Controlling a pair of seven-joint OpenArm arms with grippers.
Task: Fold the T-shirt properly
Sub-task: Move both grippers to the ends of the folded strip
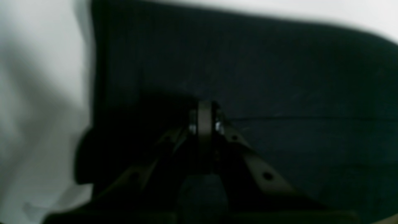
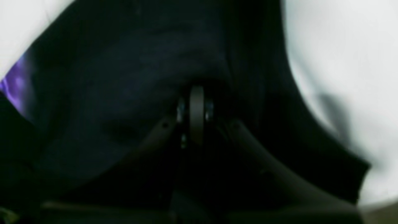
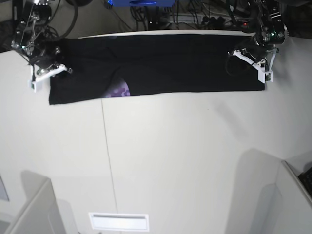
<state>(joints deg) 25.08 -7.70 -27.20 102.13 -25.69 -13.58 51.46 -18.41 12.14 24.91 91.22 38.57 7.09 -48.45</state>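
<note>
No readable writing on the black T-shirt (image 3: 185, 61).

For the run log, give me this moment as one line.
shirt: folded band along far table edge | purple print peeking at near edge | left claw: at one end | right claw: at other end | grip state unclear

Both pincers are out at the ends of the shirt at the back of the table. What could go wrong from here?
The T-shirt lies at the table's far edge, so a pull backward could drag it off. A bit of purple print shows at its near edge, a fold that may stay in as a crease. Both wrist views are dark and blurred, so what the left pincer and right pincer grip is unclear.
</note>
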